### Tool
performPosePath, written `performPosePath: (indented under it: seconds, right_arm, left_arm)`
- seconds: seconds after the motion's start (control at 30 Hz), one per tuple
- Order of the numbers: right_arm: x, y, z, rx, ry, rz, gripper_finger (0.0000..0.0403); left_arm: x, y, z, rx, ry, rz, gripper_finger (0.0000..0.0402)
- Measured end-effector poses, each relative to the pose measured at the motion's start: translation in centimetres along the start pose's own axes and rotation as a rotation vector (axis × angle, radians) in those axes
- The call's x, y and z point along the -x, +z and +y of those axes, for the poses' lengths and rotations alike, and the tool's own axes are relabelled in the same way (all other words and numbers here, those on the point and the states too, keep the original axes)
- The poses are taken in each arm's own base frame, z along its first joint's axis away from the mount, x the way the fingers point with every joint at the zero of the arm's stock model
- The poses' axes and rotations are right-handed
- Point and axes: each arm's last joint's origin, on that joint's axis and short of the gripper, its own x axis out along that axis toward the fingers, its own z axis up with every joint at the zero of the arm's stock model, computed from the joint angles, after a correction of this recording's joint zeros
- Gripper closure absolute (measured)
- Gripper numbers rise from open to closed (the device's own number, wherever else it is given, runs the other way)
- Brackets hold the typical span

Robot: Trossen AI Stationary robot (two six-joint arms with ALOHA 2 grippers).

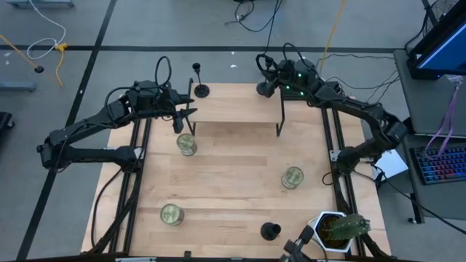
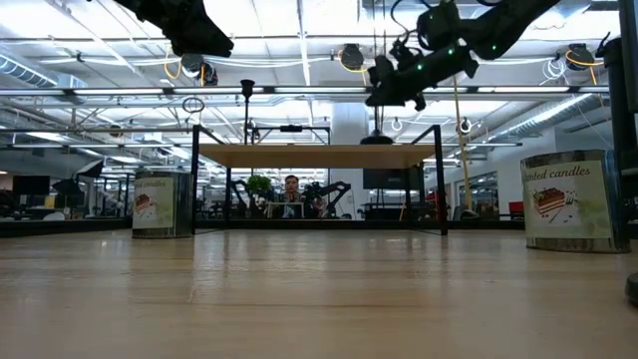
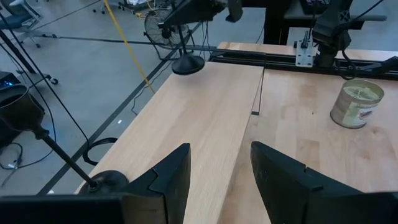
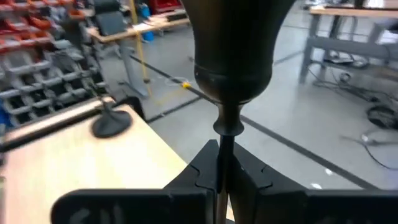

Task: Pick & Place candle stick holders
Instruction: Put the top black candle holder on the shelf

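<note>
The wooden table (image 1: 233, 164) carries three candle tins (image 1: 187, 144), a raised shelf (image 1: 237, 102), two black holders (image 1: 271, 231) and a potted plant (image 1: 338, 229).

I see three candle tins (image 1: 187, 144) on my table (image 1: 233, 175), a raised wooden shelf (image 1: 237, 105), and a potted plant (image 1: 338, 229).

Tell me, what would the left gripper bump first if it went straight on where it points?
Probably the light wooden raised shelf: the open left gripper points slightly down along its top. The matte-black candle stick holder farther on sits off to one side, though depth is unclear.
</note>
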Motion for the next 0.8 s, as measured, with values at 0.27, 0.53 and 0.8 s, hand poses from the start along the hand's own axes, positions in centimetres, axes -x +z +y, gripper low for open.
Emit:
performPosePath:
  seconds: [0.27, 0.53, 0.8]
  right_arm:
    - [0.1, -1.3, -0.4, 0.035, -0.097, 0.127, 0.0394]
    - [0.1, -2.0, -0.4, 0.046, -0.097, 0.127, 0.0394]
    - [0.1, -4.1, -0.5, 0.044, -0.094, 0.184, 0.0341]
  left_arm:
    - [0.0, 0.0, 0.0, 0.008, -0.001, 0.003, 0.0227]
    - [0.0, -0.3, 0.0, 0.03, -0.004, 0.029, 0.0227]
    - [0.0, -0.3, 0.0, 0.039, -0.004, 0.028, 0.0227]
